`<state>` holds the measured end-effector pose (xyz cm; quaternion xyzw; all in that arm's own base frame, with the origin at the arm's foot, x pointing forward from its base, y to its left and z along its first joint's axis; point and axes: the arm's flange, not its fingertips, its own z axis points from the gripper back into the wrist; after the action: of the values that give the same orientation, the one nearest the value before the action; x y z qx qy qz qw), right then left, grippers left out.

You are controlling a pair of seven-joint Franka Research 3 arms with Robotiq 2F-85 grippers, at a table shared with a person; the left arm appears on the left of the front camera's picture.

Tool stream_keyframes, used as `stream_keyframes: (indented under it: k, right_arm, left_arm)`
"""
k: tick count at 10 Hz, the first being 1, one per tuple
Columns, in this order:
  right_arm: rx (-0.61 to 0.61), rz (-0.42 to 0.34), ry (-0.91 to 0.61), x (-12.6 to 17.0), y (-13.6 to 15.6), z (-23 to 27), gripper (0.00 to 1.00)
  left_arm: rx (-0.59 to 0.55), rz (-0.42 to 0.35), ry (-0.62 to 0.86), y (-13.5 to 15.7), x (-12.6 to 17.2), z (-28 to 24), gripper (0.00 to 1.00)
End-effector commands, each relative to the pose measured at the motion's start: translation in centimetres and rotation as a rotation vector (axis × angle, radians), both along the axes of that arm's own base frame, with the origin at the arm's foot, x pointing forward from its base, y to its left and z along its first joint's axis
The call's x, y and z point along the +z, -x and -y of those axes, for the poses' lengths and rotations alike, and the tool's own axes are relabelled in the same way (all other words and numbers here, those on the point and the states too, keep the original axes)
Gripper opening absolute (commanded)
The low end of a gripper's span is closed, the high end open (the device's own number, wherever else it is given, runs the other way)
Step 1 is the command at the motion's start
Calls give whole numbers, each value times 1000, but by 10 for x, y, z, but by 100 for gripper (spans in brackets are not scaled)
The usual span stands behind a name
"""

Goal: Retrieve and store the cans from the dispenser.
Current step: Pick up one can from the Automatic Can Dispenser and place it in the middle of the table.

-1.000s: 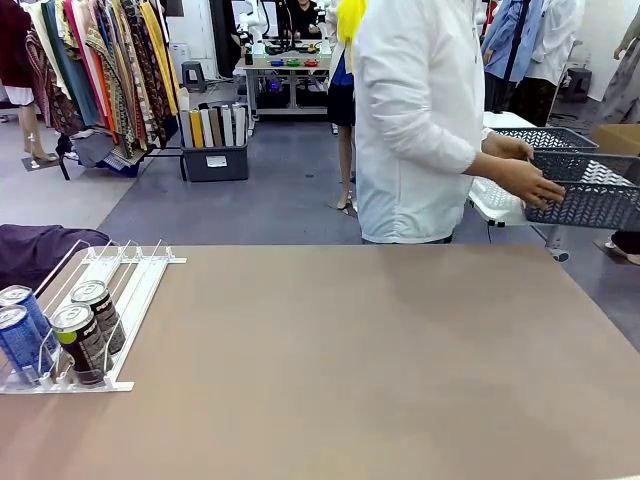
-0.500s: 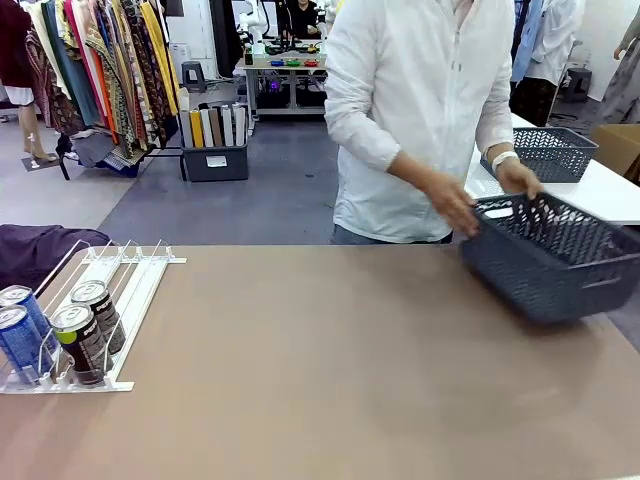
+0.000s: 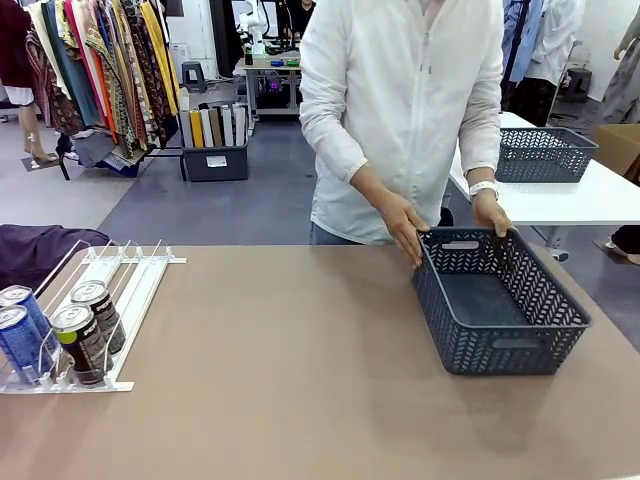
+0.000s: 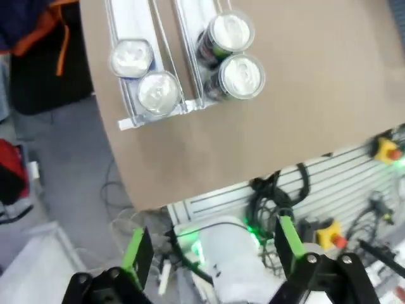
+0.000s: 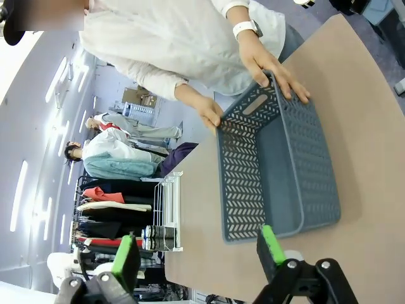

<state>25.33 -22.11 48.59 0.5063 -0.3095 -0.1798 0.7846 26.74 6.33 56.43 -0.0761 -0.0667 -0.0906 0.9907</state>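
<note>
The white dispenser (image 3: pixel 120 290) lies at the table's left edge with several cans at its low near end: two blue cans (image 3: pixel 18 335) in the left lane and two black cans (image 3: pixel 82 340) with green marks beside them. From high above and off the table's edge, my left gripper (image 4: pixel 212 247) stands open; the left wrist view shows the silver can tops (image 4: pixel 242 76) and the dispenser's end stop (image 4: pixel 158 115). My right gripper (image 5: pixel 199 250) is open too, in the air near a dark grey-blue basket (image 5: pixel 272 164), with the dispenser (image 5: pixel 168 209) far off.
The empty lattice basket (image 3: pixel 497 300) sits on the table's right half, a person's hands (image 3: pixel 405 228) on its far rim. A second basket (image 3: pixel 545 152) stands on a white table behind. A dark cloth (image 3: pixel 40 250) lies beyond the dispenser. The middle of the table is bare.
The person turned from the back table carrying the basket, brought it over and set it down on the table's right half. The cans and dispenser have not moved.
</note>
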Motion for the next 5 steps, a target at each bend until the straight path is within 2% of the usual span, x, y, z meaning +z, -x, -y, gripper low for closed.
stream_keyframes:
  k: [1, 2, 3, 5]
  right_arm:
    - [-1, 31, -10, 3, -3, 1, 100]
    - [-1, 31, -10, 3, -3, 1, 100]
    - [-1, 31, -10, 3, -3, 1, 100]
    - [-1, 31, -10, 3, -3, 1, 100]
  left_arm:
    - [56, -30, -59, -16, -19, 12, 100]
    - [214, 46, -42, -27, -19, 15, 100]
    - [1, -21, -45, -7, -8, 18, 100]
    - [1, -21, -45, -7, -8, 18, 100]
